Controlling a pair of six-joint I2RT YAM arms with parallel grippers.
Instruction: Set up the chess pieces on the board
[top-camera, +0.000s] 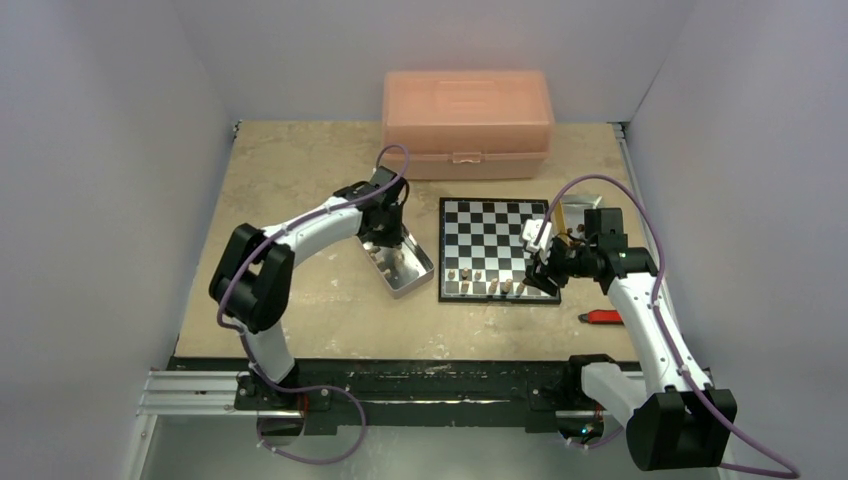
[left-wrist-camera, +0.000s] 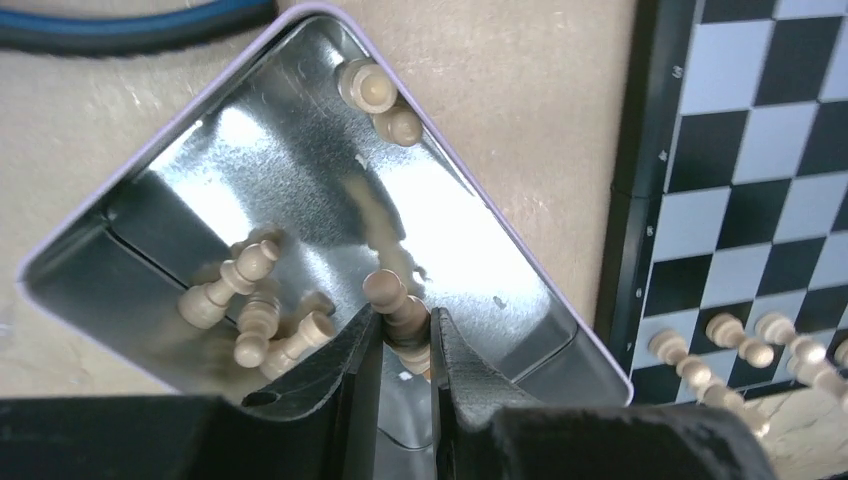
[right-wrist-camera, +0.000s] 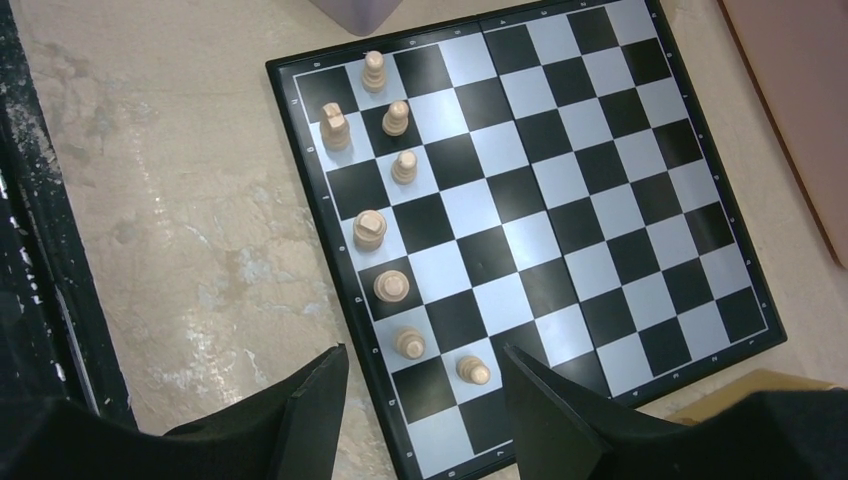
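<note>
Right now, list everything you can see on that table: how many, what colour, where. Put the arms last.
board: one, black and silvery-white, centre-right of the table
standing pieces: eight, light tan, along the board's near edge
tin: one, shiny metal, left of the board
loose pieces: several, light tan, lying in the tin
held piece: one, light tan, in the tin
pink box: one, far edge
yellowish box: one, right of the board
red item: one, near right
left gripper: shut on the held piece
right gripper: open, above the board's near edge
</note>
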